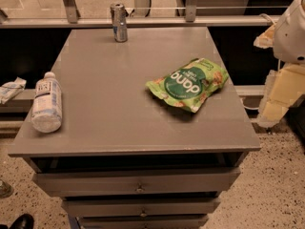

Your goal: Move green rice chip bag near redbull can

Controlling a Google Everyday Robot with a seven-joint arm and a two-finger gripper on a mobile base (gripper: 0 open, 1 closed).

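The green rice chip bag [188,84] lies flat on the right half of the grey cabinet top [119,118], its "dang" lettering upside down to me. The redbull can [118,22] stands upright at the far edge of the top, left of centre. My gripper [278,98] hangs off the right side of the cabinet, beside and a little to the right of the bag, touching nothing. The white arm joint [291,30] is above it.
A clear plastic bottle with a white label [46,102] lies on its side near the left front corner. The cabinet has drawers [138,181] below its front edge. A rail and glass partition [143,19] run behind the cabinet. Speckled floor lies in front.
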